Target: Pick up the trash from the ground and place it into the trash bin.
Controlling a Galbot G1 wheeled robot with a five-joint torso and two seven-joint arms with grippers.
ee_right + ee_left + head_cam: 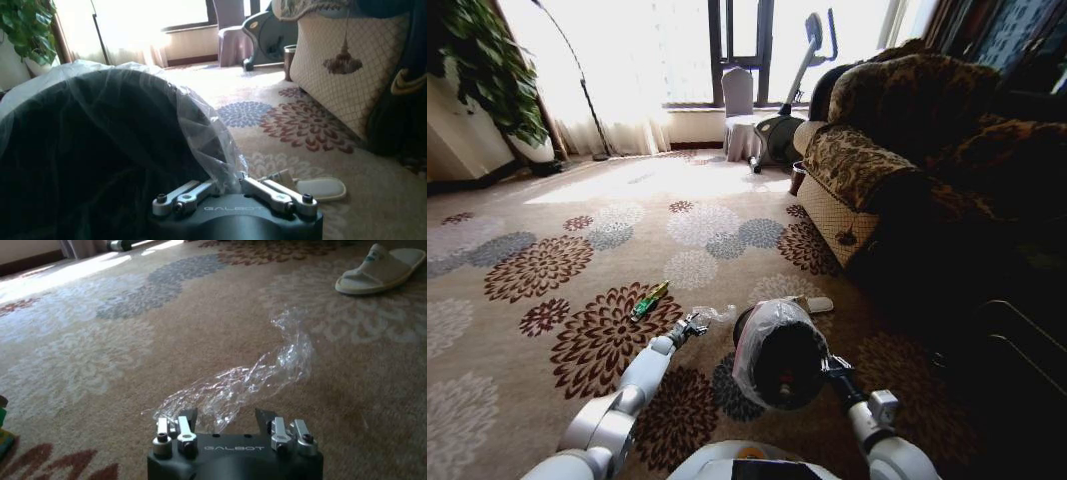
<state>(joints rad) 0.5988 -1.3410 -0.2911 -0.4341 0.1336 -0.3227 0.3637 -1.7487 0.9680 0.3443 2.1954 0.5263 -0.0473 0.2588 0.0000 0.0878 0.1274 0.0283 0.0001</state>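
A green wrapper [649,299] lies on the carpet [547,330], well off to the left of my left fingers [227,416]. Those fingers are spread, low over the carpet, with the near end of the clear film [247,382] lying between their tips; the rest trails away ahead of them toward a slipper [380,270]. My right fingers [228,184] pinch the bin [789,362] by its bag-lined rim, holding it tipped off the floor just right of the film. The bin's inside is too dark to make out.
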